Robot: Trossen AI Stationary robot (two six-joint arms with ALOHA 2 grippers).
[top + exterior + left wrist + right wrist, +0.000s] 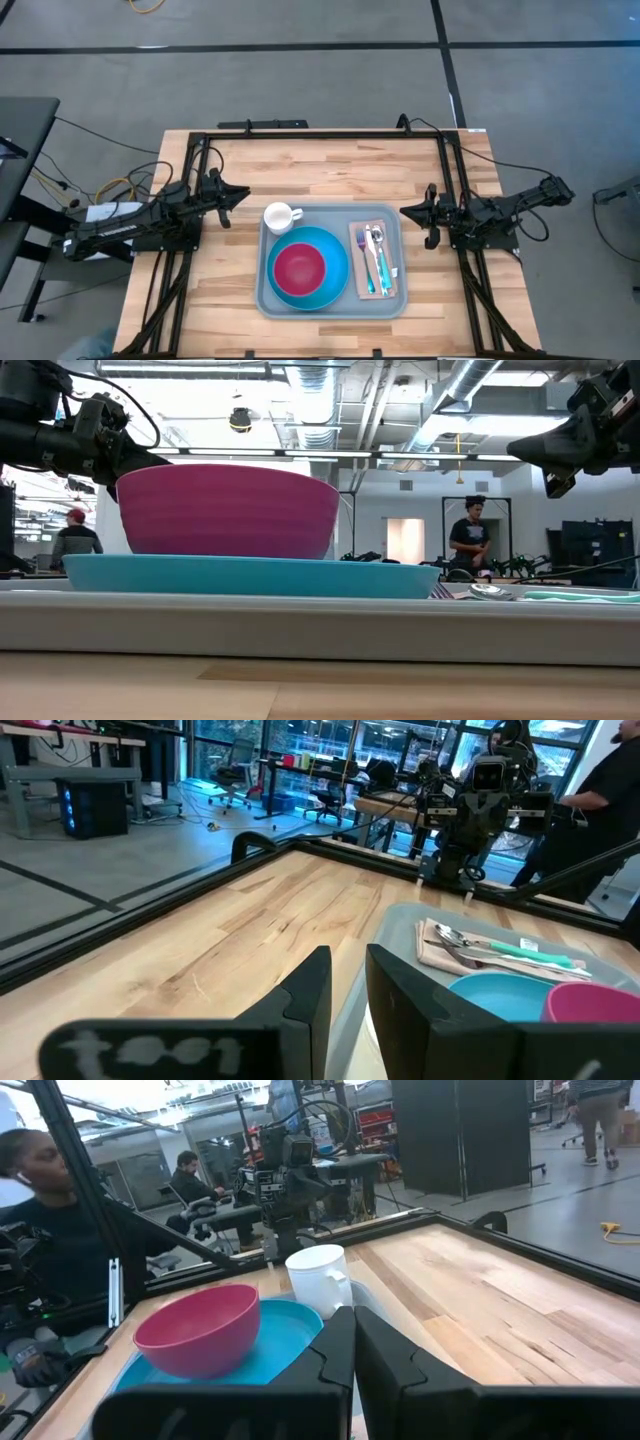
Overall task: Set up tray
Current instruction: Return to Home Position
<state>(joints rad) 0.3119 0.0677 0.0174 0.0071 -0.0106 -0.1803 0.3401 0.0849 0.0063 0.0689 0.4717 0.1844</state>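
Tray (325, 215), centre frame, appears fully laid; my left gripper (243, 193) narrowly parted, right gripper (403, 211) closed, both empty, flanking it.

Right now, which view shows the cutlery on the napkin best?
The high view: the cutlery lies side by side on the napkin, unobstructed. The left wrist view shows it obliquely; the low view only edge-on; the right wrist view misses it.

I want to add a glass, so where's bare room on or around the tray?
Widest free patch: bare table between the tray edge by the white mug and the black frame. On the tray, only a small gap between mug and napkin. The blue plate with pink bowl crowds the rest. Left gripper and right gripper flank it.
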